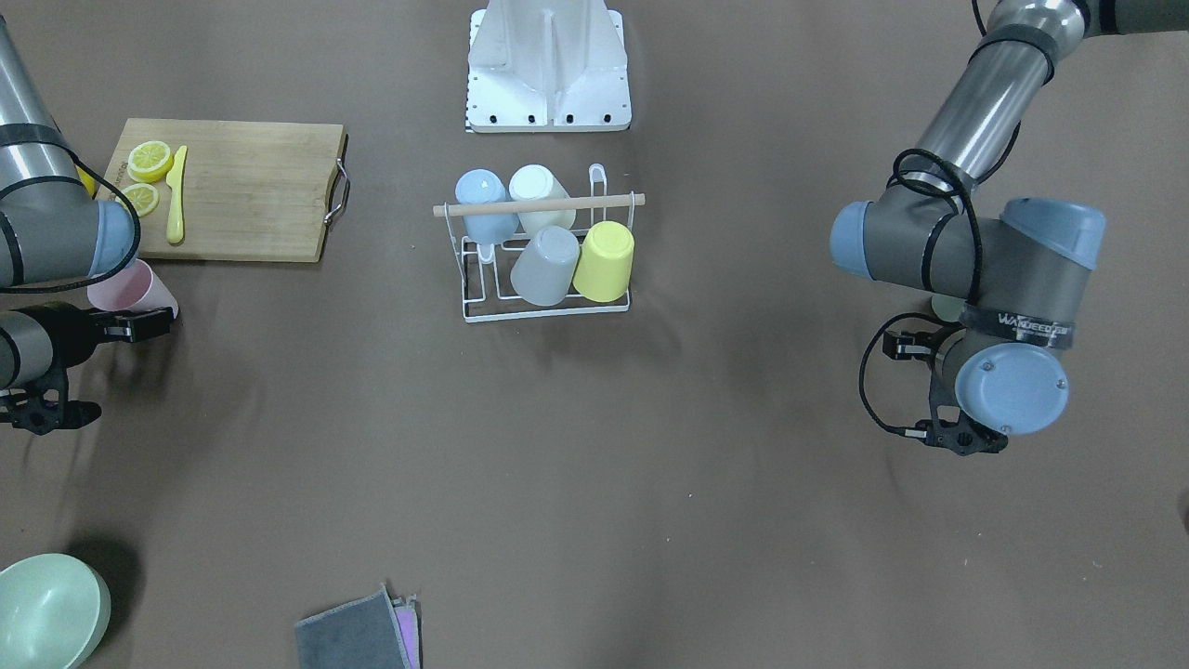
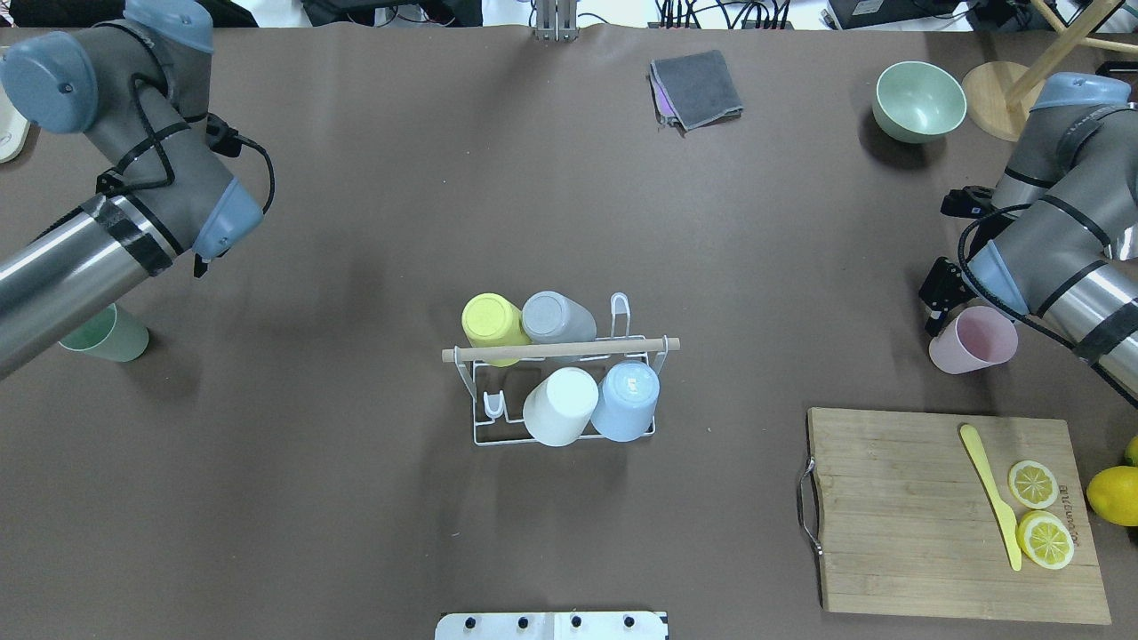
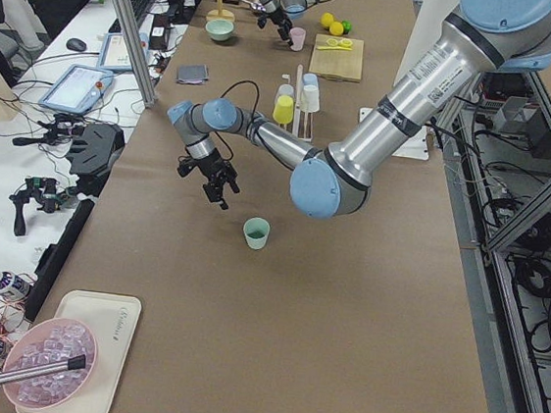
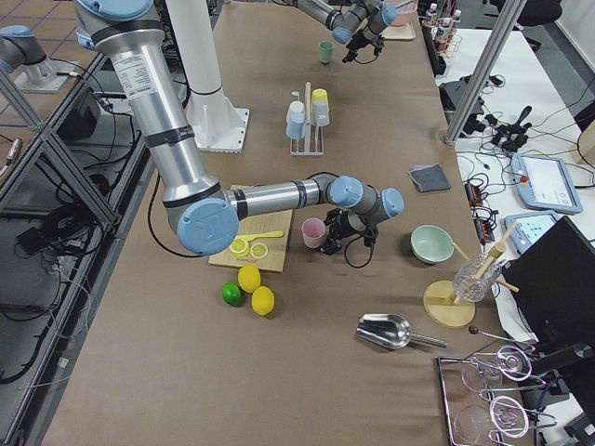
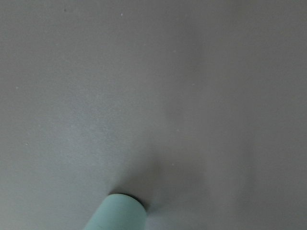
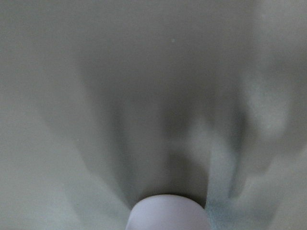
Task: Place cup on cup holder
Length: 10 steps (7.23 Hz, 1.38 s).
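Note:
The white wire cup holder (image 2: 484,437) with a wooden rod handle (image 1: 539,206) stands mid-table. It holds a yellow, a grey, a white and a blue cup, all upside down. A pink cup (image 2: 975,341) stands upright on the table, touching or just beside my right gripper (image 2: 936,307), which looks open and holds nothing. The pink cup fills the bottom of the right wrist view (image 6: 168,213). A green cup (image 3: 256,232) stands alone on the table. My left gripper (image 3: 220,189) hovers a short way from it, open and empty.
A wooden cutting board (image 2: 898,507) with lemon slices and a yellow knife (image 2: 989,493) lies near the pink cup, with a whole lemon (image 2: 1111,493) beside it. A green bowl (image 2: 920,100) and a folded grey cloth (image 2: 698,87) lie at the far side.

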Tool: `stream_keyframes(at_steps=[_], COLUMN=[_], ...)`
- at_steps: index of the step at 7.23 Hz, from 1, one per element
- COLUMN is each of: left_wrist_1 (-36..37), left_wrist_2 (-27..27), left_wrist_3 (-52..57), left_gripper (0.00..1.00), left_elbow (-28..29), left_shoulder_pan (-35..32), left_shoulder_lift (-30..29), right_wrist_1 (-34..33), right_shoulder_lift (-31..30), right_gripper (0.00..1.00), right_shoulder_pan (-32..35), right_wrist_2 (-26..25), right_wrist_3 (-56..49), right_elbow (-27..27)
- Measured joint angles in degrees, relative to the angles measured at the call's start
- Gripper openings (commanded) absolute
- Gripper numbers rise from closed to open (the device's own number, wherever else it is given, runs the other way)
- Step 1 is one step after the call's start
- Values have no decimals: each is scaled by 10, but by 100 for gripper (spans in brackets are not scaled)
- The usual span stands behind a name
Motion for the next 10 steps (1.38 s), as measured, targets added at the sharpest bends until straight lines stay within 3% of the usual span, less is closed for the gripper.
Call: stream_keyframes(at_steps=[2,7,10], left_wrist_1=[8,66,64], left_wrist_2=[9,41,55], left_wrist_3=[32,138,165], left_gripper=[97,97,97], left_elbow=[-24,-46,-43], left_shoulder_pan=[5,7,15], left_shoulder_lift=[27,38,45], right_wrist_1=[-2,-15,-22], right_shoulder_lift=[0,-2,-3], right_gripper=[91,45,34], right_shoulder_pan=[-6,-14,-13], right_wrist_2=[5,10,14], right_wrist_3=[-1,0,-1], right_elbow=[-3,-6,-6])
